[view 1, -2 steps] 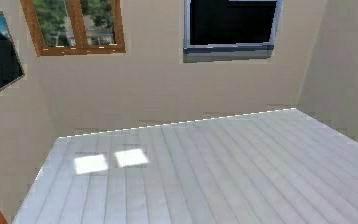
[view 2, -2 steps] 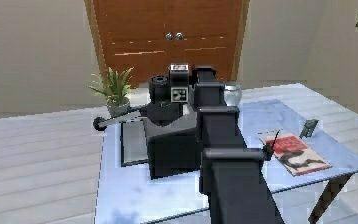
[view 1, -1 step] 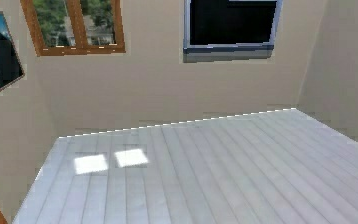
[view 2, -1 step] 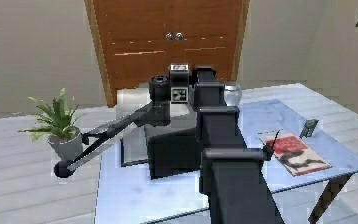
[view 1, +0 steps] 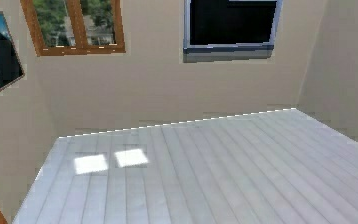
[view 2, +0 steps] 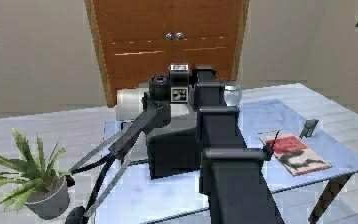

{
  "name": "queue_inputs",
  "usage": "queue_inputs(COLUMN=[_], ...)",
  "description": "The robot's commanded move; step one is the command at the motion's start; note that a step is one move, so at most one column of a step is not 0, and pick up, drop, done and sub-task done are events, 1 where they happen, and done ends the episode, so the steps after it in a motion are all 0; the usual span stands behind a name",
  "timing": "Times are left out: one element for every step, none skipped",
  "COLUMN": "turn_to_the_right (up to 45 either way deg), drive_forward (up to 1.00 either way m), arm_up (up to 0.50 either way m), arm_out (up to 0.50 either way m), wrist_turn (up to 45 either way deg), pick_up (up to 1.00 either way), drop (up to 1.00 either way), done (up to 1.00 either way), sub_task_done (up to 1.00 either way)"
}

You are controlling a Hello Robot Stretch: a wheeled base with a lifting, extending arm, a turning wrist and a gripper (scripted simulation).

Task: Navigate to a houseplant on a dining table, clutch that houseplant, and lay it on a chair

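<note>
A: Glass counter (view 2: 287, 110) stands before wooden doors (view 2: 167, 60); houseplant (view 2: 32, 172) hangs off its left end, claw (view 2: 82, 190) holding it up.
B: Carrying step, then. Claw's grip?
A: It holds the houseplant. Next move calls for carrying the houseplant to the chair.

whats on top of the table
A red book, a small dark upright object and a pale cylinder. The arm covers the table in the middle, so anything there is hidden.
</note>
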Motion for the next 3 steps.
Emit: queue_inputs(turn_to_the_right=[0.0,-45.0,-21.0], drive_forward=[0.0,0.0,0.0], arm_up=[0.0,0.0,0.0], arm_out=[-0.24,0.0,0.0], wrist_turn=[0.0,0.0,0.0], pick_up=[0.0,0.0,0.0], drop=[0.0,0.0,0.0], done=[0.0,0.0,0.0], sub_task_done=[0.0,0.0,0.0])
